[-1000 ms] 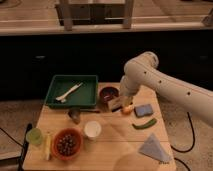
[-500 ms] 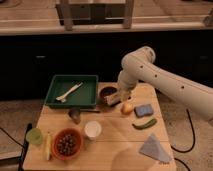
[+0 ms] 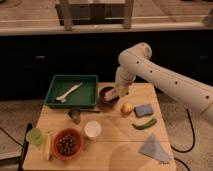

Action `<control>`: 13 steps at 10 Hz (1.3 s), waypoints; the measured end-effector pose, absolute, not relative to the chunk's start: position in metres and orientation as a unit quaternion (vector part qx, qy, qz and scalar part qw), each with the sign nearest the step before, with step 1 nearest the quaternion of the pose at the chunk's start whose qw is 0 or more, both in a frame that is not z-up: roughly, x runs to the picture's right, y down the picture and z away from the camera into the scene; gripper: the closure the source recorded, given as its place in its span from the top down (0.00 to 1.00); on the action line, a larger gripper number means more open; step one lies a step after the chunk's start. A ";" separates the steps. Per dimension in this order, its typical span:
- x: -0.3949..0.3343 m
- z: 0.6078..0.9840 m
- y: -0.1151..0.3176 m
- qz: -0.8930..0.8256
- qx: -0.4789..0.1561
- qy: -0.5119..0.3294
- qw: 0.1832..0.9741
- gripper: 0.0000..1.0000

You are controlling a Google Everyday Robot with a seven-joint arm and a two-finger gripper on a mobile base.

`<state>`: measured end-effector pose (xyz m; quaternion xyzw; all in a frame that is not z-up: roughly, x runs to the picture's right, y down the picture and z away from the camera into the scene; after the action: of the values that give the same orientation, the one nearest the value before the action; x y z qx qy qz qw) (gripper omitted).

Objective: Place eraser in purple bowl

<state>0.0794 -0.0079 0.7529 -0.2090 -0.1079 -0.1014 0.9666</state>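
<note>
Hovering my gripper (image 3: 121, 92) over the near rim of the purple bowl (image 3: 106, 95), I have the jaws clenched on what looks like the eraser (image 3: 123, 91), a tan sliver between them. My worry: the bowl lies just left of and below the jaws, so letting go now could bounce the eraser off the rim onto the table (image 3: 115, 140) beside the yellow fruit (image 3: 127, 107) just beneath. I count one eraser, one purple bowl, one orange bowl (image 3: 67, 143), one white cup (image 3: 92, 129), one blue sponge (image 3: 143, 110), one green tray (image 3: 73, 92).
</note>
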 end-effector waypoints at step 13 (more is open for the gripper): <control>0.067 0.791 -0.032 -0.122 -0.215 -0.130 0.960 0.01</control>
<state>0.0667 -0.0321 0.7909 -0.2153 -0.1305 -0.1219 0.9601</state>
